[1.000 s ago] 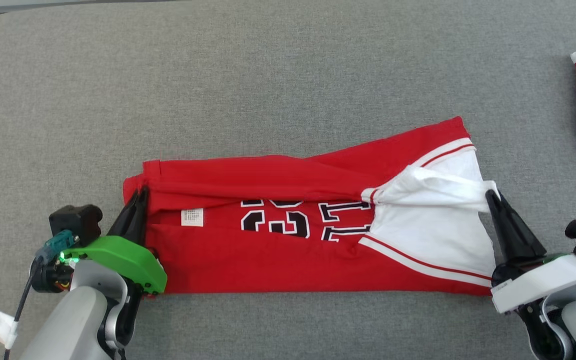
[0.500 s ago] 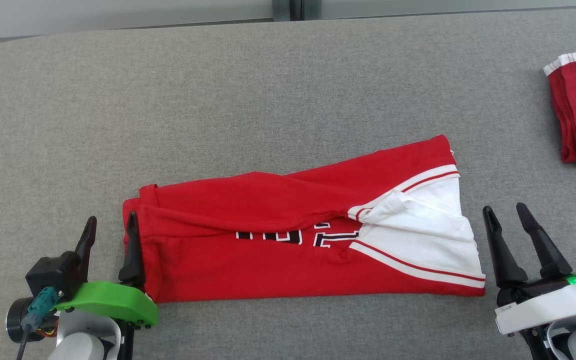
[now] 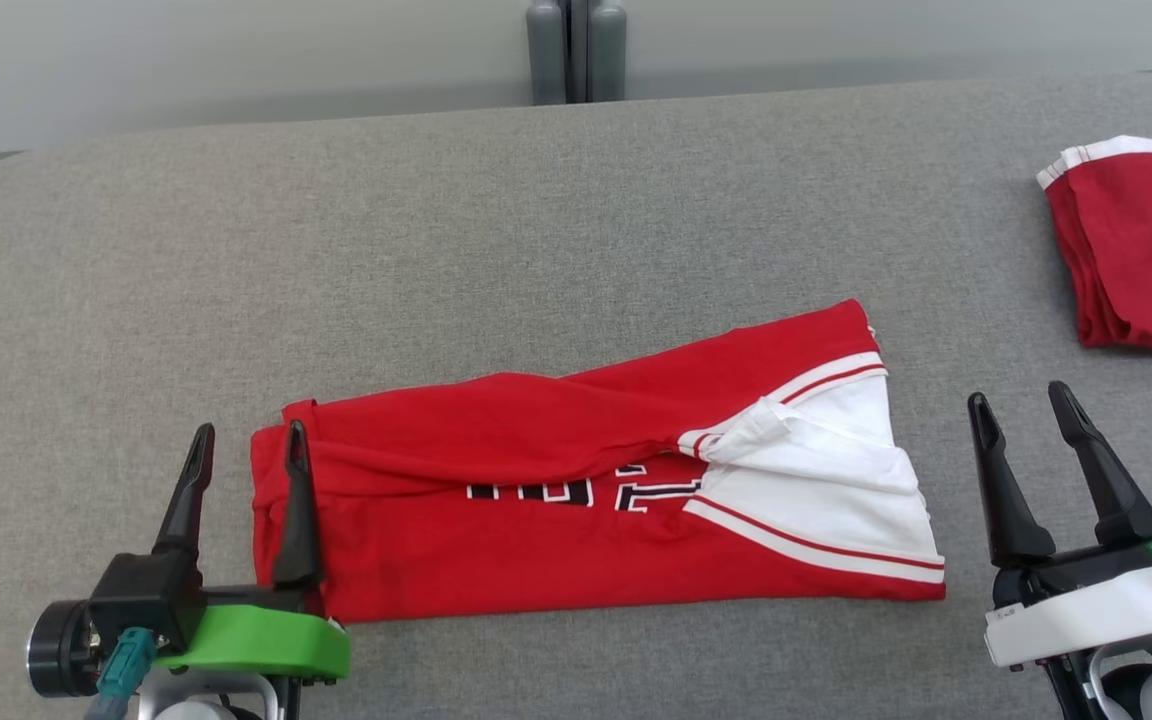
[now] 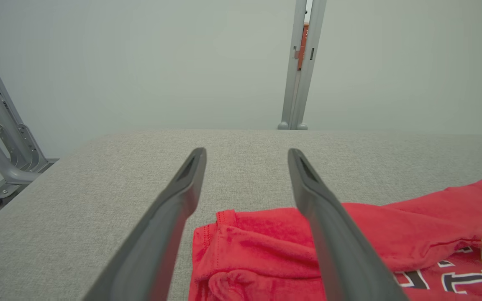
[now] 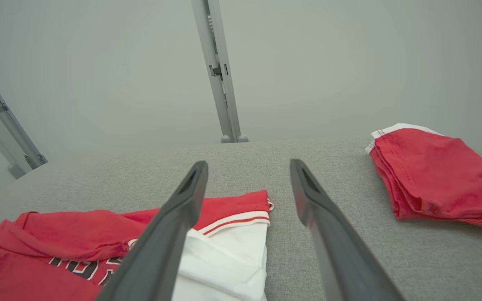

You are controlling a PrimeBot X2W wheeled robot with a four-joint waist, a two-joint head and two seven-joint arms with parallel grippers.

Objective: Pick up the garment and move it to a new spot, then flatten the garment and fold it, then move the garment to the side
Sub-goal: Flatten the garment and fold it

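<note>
Both wide, empty: left gripper, right gripper at ends of red garment; lettering unreadable.

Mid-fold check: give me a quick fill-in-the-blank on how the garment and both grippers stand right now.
The left gripper, at the red end of the garment, has its jaws ____.
The right gripper, beside the white end, holds ____.
The garment's white part lies toward the robot's ____ side.
The second folded garment on the table is mostly ____ with white trim.
Missing words: open; nothing; right; red.
</note>
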